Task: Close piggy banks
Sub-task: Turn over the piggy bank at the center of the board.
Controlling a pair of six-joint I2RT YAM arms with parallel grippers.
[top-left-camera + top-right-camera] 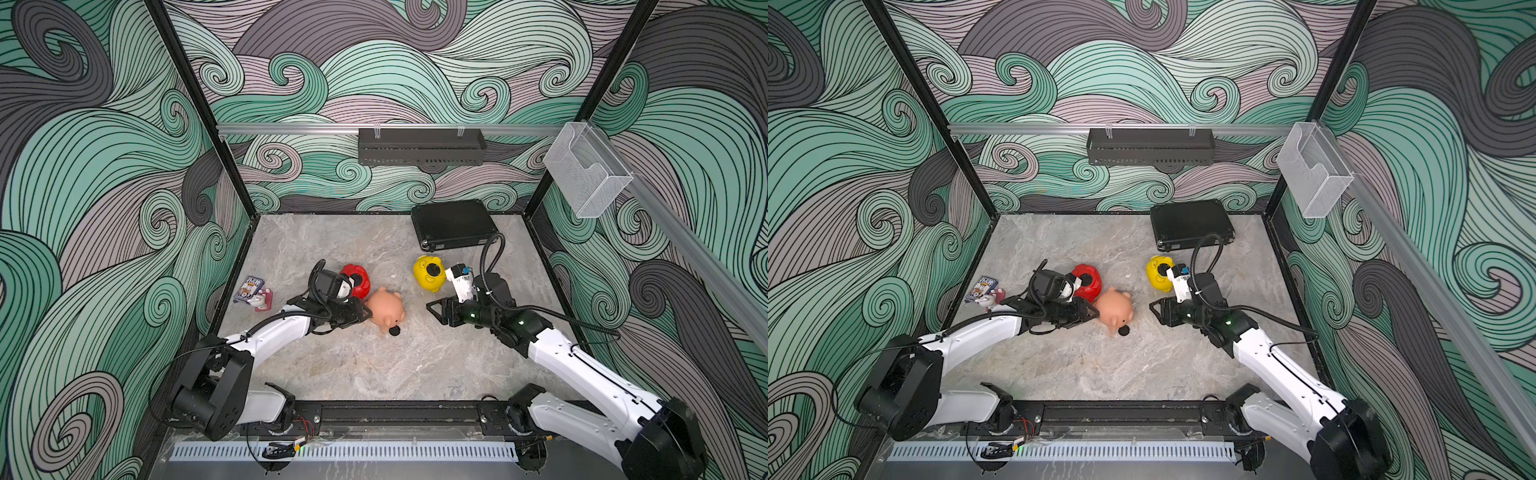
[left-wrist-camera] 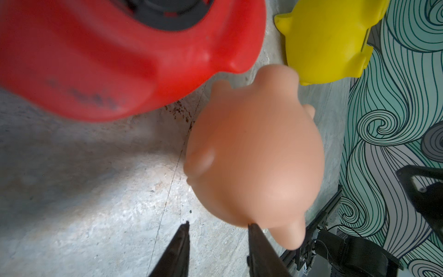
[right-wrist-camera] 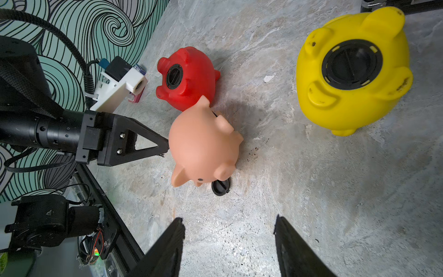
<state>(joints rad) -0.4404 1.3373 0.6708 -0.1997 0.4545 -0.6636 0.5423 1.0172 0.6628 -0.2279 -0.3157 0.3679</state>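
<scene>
**Observer:** Where do your grippers stand?

**Me:** My left gripper has its jaws partly open with nothing between them, tips touching the rump of the peach-pink pig. My right gripper hangs apart and empty, near the bench's middle.

**Observer:** And the pigs?

**Me:** The red pig and the yellow pig lie belly-up mid-bench, red toward the left edge, yellow toward the right near the black case. Both bellies show a black plug seated. The peach one lies on its side between them, touching the red, long axis running from the back edge toward the front, snout pointing at the front edge. The loose plug sits on the bench just beside its snout.

**Observer:** What could go wrong?

**Me:** Pushing with part-open tips on a glossy round body, I think it may roll or slide, not turn belly-up. It could knock the red pig or ride over the plug and flick it away. Its belly hole is hidden from me, so aiming is uncertain.
</scene>
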